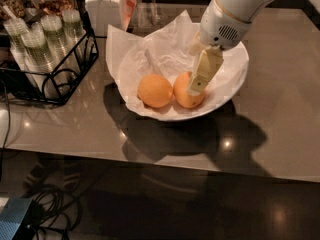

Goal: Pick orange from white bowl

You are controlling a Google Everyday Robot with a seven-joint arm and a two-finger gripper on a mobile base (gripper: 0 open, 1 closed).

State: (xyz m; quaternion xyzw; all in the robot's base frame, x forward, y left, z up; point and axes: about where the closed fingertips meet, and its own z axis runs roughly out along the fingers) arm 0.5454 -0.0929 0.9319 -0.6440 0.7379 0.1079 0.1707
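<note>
Cream-coloured two-finger gripper (196, 86) on the white arm hangs inside the wide, shallow, glossy white bowl (239, 64). Its tip overlaps the right-hand part of the smooth, round, deeper-coloured orange (181, 96). Jaw state: cannot tell from this view. Contact with the fruit: also unclear.

The orange sits low in the bowl, front right of centre, on the crumpled white paper (150, 54) lining. It touches the paler round orange (155, 90) on its left.

Risks, as judged:
- The gripper looks offset toward the orange's right half. An off-centre close would likely squeeze the smooth skin sideways, and the fruit rolls out, probably into the paler orange.
- The neighbour touching on the left leaves no gap there. A jaw coming down on that side could land on or shove the wrong fruit.
- Loose paper could get pinched with the fruit and drag on the lift, or let the orange slide.
- Downward push near the rim could tip the bowl on the glossy grey-brown table (280, 129).
</note>
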